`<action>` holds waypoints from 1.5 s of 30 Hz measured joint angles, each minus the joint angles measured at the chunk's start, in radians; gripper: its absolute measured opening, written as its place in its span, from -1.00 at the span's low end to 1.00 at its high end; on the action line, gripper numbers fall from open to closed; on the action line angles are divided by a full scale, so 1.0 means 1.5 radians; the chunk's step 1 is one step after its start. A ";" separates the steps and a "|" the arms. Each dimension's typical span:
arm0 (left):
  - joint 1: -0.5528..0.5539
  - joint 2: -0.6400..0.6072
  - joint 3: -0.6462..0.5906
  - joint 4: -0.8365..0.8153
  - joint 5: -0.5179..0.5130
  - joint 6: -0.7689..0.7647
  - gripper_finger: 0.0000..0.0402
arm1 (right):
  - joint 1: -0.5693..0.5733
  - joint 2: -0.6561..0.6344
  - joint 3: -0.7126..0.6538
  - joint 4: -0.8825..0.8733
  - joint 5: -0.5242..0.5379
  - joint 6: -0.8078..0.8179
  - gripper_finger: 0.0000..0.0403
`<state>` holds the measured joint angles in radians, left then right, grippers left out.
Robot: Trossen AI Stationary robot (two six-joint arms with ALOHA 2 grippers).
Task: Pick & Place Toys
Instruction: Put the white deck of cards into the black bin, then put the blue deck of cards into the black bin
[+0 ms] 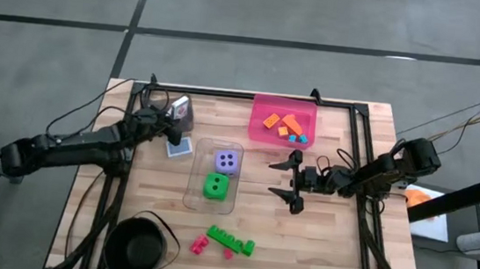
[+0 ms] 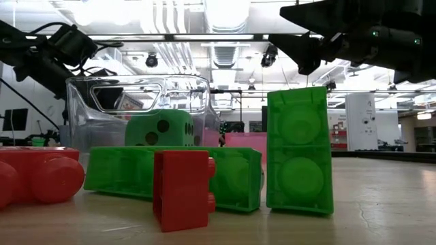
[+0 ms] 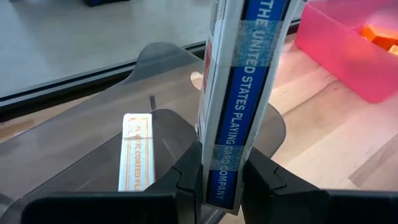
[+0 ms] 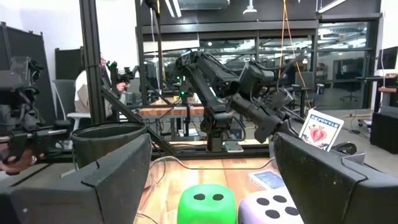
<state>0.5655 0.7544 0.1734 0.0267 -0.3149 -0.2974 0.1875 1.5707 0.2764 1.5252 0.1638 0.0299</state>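
The left claw (image 1: 177, 113) grips a card pack (image 3: 239, 93) tight above the worktop (image 1: 336, 241) — it should carry it straight, let go low; the right claw (image 1: 293, 182) waits wide beside the dice bin (image 1: 192, 187)

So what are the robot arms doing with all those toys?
The left hand is pinching a box of playing cards and holding it up near the table's back left. The right hand waits open beside the clear bin, which holds a purple die and a green die. Green bricks lie loose at the front.
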 joint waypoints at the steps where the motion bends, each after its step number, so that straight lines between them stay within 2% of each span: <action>1: 0.000 0.000 0.000 -0.002 0.000 0.000 -0.68 | 0.000 0.000 0.000 0.000 0.000 0.000 0.67; 4: 0.000 0.000 0.000 -0.004 0.000 0.000 -0.60 | 0.000 0.000 0.000 0.000 0.000 0.000 0.67; 11: 0.000 0.000 0.000 -0.003 0.000 0.000 0.12 | 0.000 0.000 0.000 0.000 0.000 0.000 0.67; 14: 0.000 0.000 0.000 -0.001 0.000 0.000 0.33 | 0.000 0.000 0.000 -0.001 0.000 0.000 0.67; 17: 0.000 0.000 0.000 0.001 0.000 0.003 0.45 | 0.000 0.000 0.000 -0.002 0.000 0.000 0.67; 23: -0.001 -0.011 0.007 0.004 0.020 0.021 0.52 | 0.000 0.000 0.000 -0.005 0.000 0.000 0.67; 33: -0.014 -0.040 0.031 -0.011 0.151 0.043 0.53 | 0.000 0.000 0.000 -0.006 0.000 0.000 0.67; 40: -0.088 -0.039 0.053 -0.043 0.156 0.060 0.53 | 0.000 0.000 0.000 -0.007 0.000 0.000 0.67; 45: -0.139 -0.039 0.088 -0.123 0.156 0.082 0.53 | 0.000 0.000 0.000 -0.007 0.000 0.000 0.67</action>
<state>0.3570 0.6956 0.3060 -0.1583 -0.0814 -0.1745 0.1874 1.5707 0.2764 1.5154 0.1633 0.0299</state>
